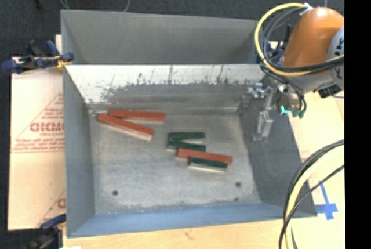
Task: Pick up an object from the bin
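My gripper [264,125] hangs near the bin's right wall, above the floor, with nothing visible between its fingers. To its left, in the middle of the bin, lie three dark green bars and a red-orange bar [204,155] close together. The nearest of them is well apart from the gripper.
Two more red-orange bars [137,116] [125,126] lie side by side at the left of the bin floor. The arm with its orange cover and yellow cables stands over the bin's right rim.
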Controlling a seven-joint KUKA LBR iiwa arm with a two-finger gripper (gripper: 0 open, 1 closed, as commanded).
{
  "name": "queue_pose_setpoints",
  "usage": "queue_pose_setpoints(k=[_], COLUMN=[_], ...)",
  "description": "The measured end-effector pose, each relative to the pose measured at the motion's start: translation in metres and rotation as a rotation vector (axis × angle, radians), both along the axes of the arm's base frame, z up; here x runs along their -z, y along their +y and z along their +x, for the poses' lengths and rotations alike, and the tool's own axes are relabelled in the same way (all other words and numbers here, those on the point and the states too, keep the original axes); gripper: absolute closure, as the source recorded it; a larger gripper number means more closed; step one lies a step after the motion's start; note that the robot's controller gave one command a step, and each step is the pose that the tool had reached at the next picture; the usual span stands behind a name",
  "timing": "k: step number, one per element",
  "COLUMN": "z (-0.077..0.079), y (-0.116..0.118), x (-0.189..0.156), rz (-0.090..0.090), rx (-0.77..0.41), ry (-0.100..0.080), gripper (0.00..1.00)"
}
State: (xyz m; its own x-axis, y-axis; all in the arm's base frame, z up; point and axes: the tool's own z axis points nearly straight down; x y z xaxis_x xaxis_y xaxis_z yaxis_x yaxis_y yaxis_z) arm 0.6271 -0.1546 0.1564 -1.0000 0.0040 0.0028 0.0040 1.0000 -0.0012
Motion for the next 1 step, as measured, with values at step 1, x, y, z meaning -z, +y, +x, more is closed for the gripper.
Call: queue_pose_setpoints(k=[1], z=[0.0020], y=[0.0005], x=[-0.0053], rz=[-0.002], rx=[-0.003], ry=[-0.008], gripper=[0.00])
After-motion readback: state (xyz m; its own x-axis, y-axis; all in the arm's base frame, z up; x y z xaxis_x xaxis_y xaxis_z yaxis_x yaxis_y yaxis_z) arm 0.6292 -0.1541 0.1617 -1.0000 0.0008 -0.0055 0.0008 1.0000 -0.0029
